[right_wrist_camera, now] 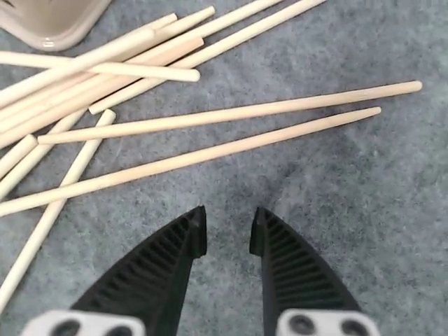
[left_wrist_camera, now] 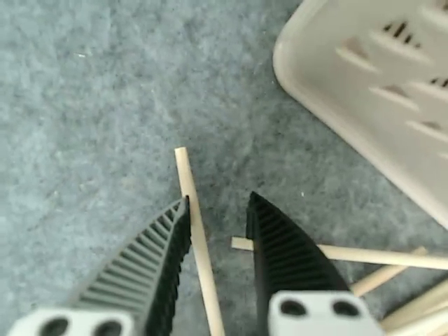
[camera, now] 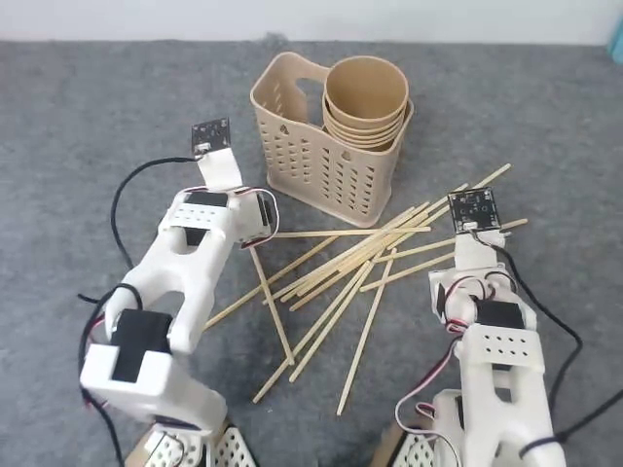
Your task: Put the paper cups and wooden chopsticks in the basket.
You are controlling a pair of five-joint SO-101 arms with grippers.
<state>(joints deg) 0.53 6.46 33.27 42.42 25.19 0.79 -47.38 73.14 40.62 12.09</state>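
Grey felt covered the tabletop [camera: 78, 117]. The left tool [left_wrist_camera: 218, 201], released, straddled one chopstick [left_wrist_camera: 185, 175] lying lengthwise between its jaws; the right tool [right_wrist_camera: 229, 213] hung released over bare tabletop.

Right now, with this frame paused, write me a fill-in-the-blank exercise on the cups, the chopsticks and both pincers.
1. The paper cups are stacked ____ the basket.
2. One wooden chopstick lies between the open jaws of the ____ pincer.
3. The right pincer is ____, not shut, with only carpet between its jaws.
Missing words: inside; left; open.
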